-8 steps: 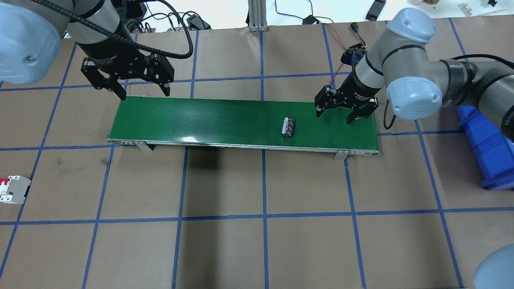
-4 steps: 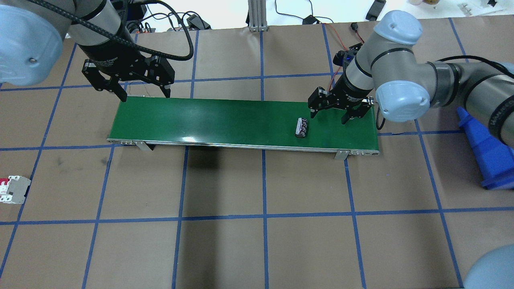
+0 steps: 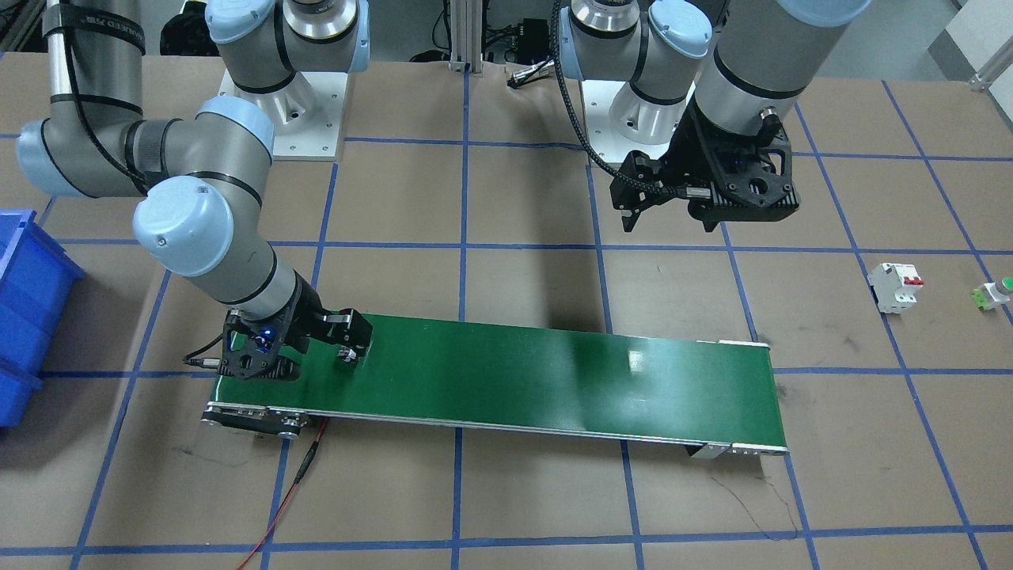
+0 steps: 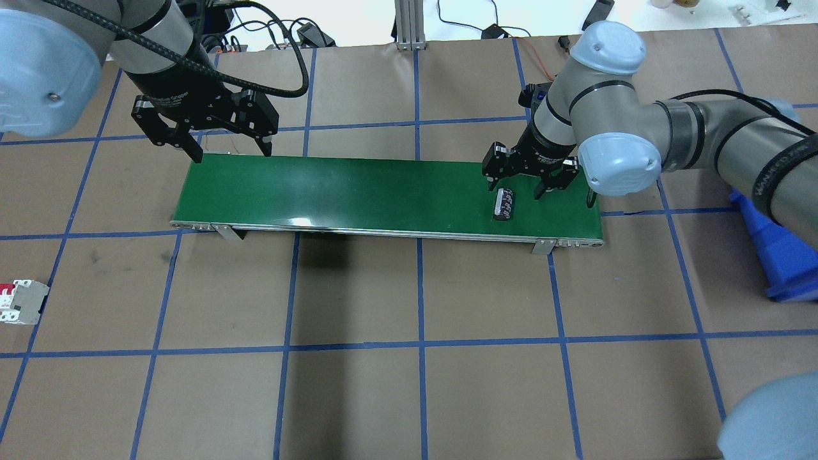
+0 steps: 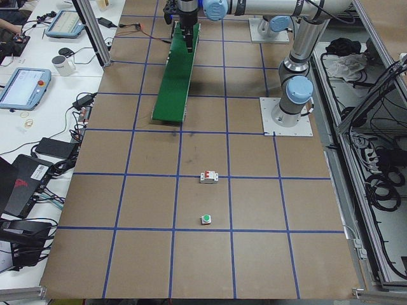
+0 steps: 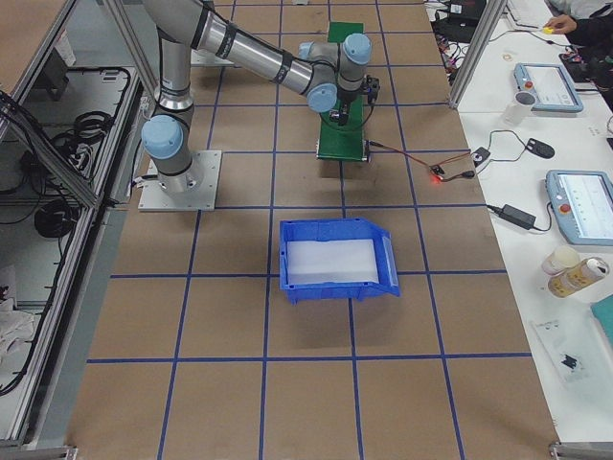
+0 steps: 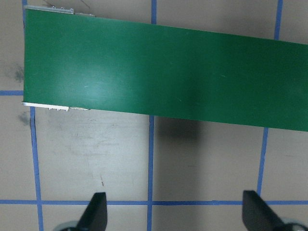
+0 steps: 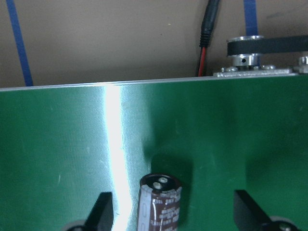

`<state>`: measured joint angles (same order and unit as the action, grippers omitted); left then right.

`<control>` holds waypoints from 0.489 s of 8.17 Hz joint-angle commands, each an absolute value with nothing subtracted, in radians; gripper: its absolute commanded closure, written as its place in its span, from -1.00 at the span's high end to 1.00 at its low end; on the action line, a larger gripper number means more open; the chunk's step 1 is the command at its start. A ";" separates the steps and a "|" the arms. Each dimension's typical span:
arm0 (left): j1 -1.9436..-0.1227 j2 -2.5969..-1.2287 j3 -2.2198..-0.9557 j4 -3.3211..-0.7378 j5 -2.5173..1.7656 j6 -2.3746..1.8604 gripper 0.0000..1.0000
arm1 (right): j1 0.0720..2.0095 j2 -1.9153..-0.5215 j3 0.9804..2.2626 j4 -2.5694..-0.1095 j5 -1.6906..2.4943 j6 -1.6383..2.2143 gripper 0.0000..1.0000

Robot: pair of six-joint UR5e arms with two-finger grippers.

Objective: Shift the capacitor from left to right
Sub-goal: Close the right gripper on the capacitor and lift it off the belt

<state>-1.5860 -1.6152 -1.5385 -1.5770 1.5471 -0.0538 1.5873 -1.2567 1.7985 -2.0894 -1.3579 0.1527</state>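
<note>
The capacitor, a small black cylinder with grey marks, lies on the green conveyor belt near its right end. My right gripper is open and low over the belt, its fingers either side of the capacitor without touching it. In the right wrist view the capacitor lies between the open fingers, nearer the left one, with the gripper around it. My left gripper is open and empty, hovering at the belt's far left edge; its wrist view shows only belt and table.
A white breaker block with red switches sits at the table's left edge, and a small white piece with a green cap lies beyond it. A blue bin stands to the right of the belt. A red cable runs from the belt's right end.
The capacitor has travelled to the right along the belt. My right gripper has moved left and come over it, still open. The left gripper has barely moved.
</note>
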 commanded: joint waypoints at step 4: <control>-1.586 -1.614 -1.539 -1.577 1.546 -0.052 1.00 | 1.588 -1.241 1.796 -1.991 -1.469 0.071 -1.00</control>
